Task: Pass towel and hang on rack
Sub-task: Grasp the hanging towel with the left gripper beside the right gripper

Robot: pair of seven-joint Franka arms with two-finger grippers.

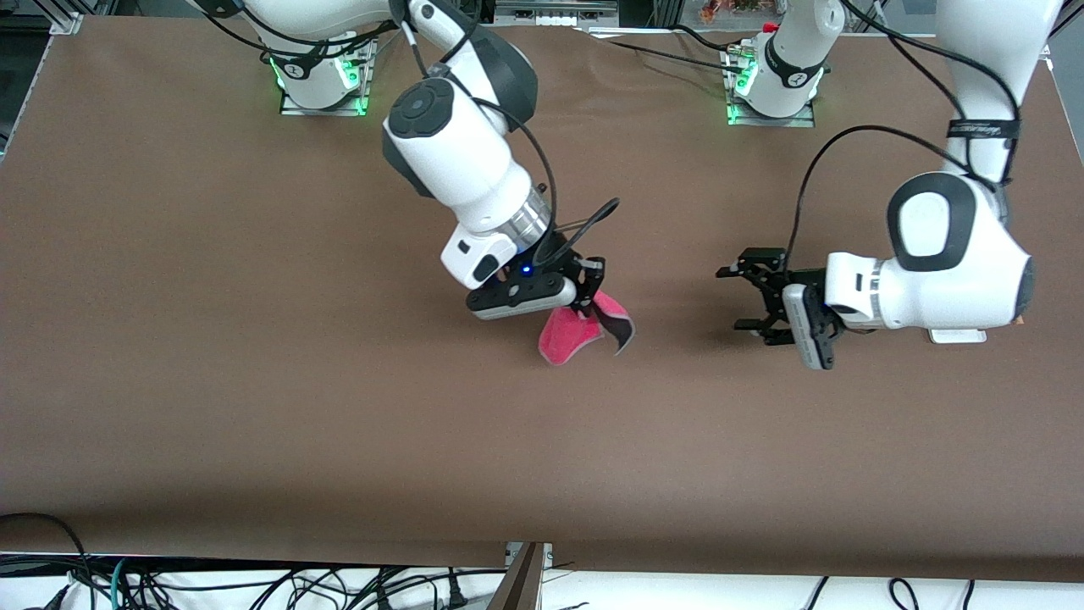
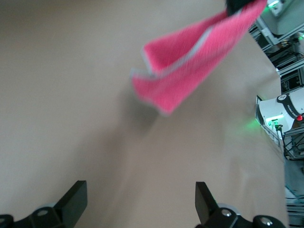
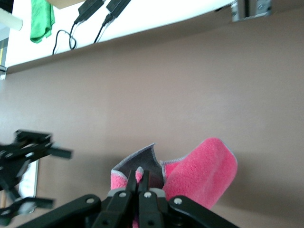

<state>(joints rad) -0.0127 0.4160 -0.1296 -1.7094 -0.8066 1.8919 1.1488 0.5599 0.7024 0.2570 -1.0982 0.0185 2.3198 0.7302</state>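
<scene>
The right pincer [image 1: 590, 288] pinched the pink towel [image 1: 576, 336] by one edge, letting it dangle above the counter [image 1: 254, 381]; the left pincer [image 1: 749, 298], spread wide, faced it, apparently for the handover.

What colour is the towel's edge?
The pink-red towel has a pale grey edge, clearest in the left wrist view.

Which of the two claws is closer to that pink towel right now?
The right one. The right gripper is shut on the towel, holding it over the table's middle. The left gripper hangs open beside it, toward the left arm's end, not touching it.
</scene>
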